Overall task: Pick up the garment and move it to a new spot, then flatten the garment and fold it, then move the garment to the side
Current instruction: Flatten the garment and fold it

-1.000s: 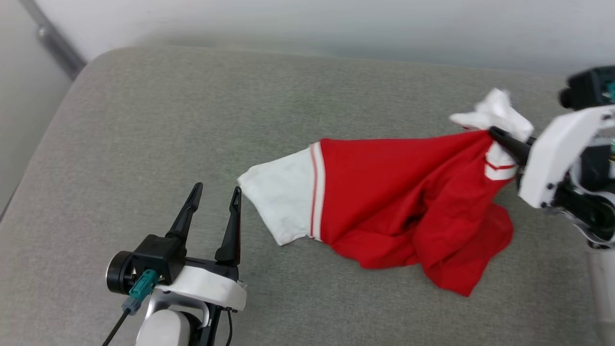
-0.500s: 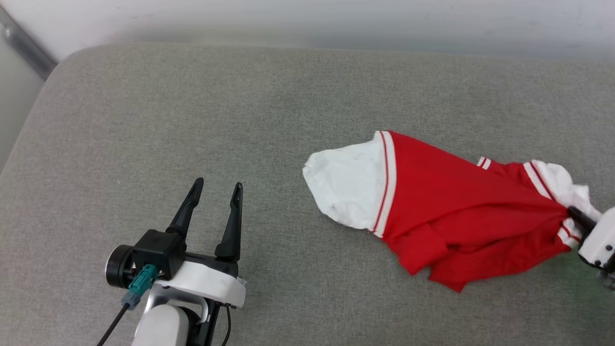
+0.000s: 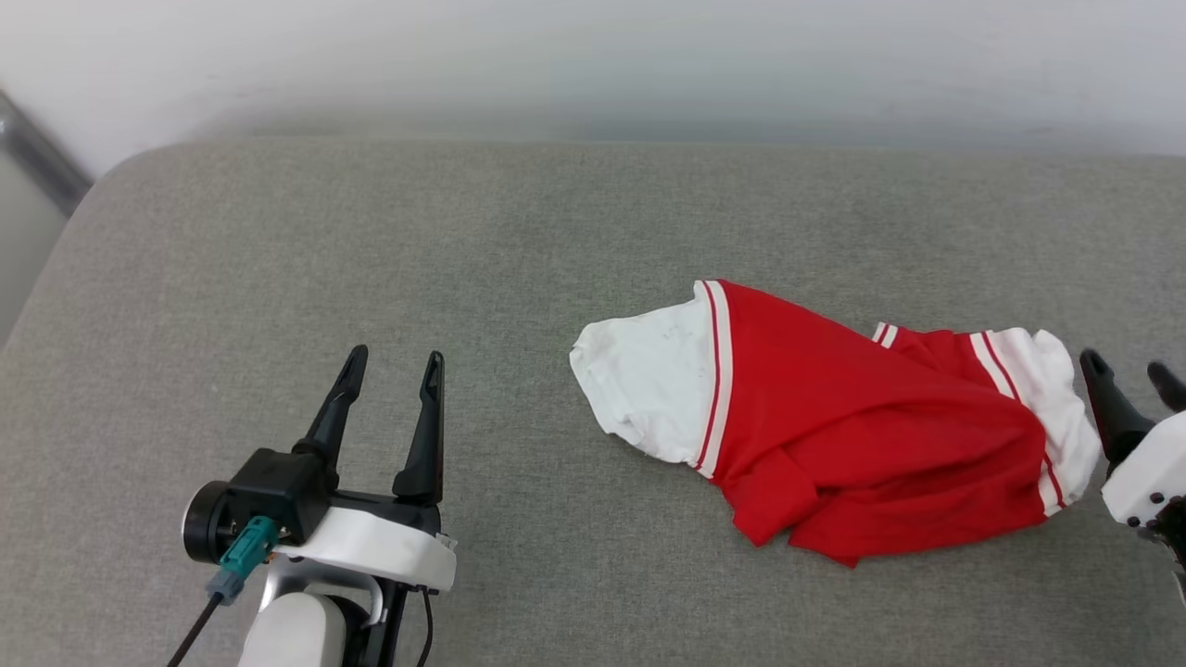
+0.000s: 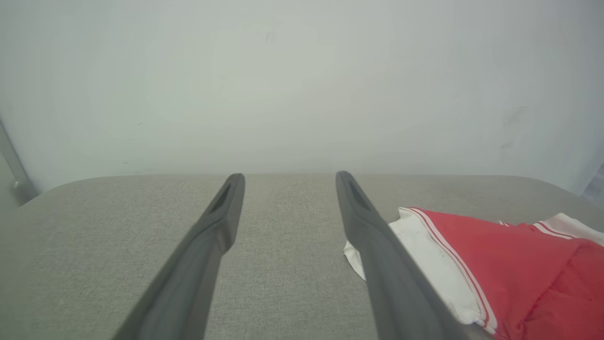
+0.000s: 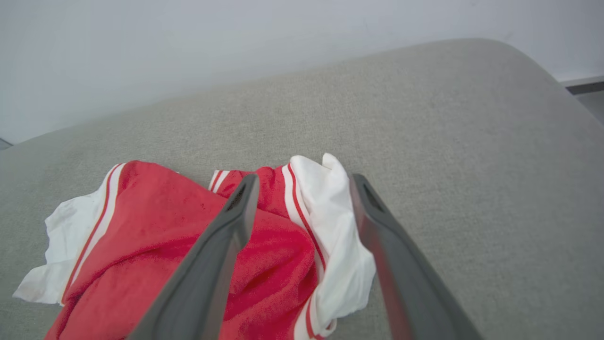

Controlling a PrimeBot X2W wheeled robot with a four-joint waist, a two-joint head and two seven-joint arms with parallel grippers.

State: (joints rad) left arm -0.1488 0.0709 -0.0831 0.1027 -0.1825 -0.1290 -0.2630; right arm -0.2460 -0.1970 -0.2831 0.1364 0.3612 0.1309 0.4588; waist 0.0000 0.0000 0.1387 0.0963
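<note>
Grey woven fabric covers the wide cushion (image 3: pixel 371 259), and behind its far edge stands a pale, plain wall (image 3: pixel 593 65). At the far-left corner of the cushion a dark metal bar (image 3: pixel 42 144) runs slantwise. Over the near-left part of the cushion hangs the left gripper (image 3: pixel 396 355). Its two dark fingers stand well apart and are empty.

Right of the cushion's middle lies the garment (image 3: pixel 862 435), crumpled and not flat, resting on the cushion. Its left end is a white sleeve with red-and-white striped trim, which points toward the cushion's middle. Then comes the red body, bunched in folds, with one folded flap toward the cushion's near edge. Its right end is the second white sleeve, also with the striped trim.

At the right side of the cushion, just beside this second sleeve, is the right gripper (image 3: pixel 1125 363). Its jaws are spread wide and grip nothing. In the right wrist view the fingers stand on both sides of the white sleeve, above it. Whether one of them touches the cloth, I cannot tell.
</note>
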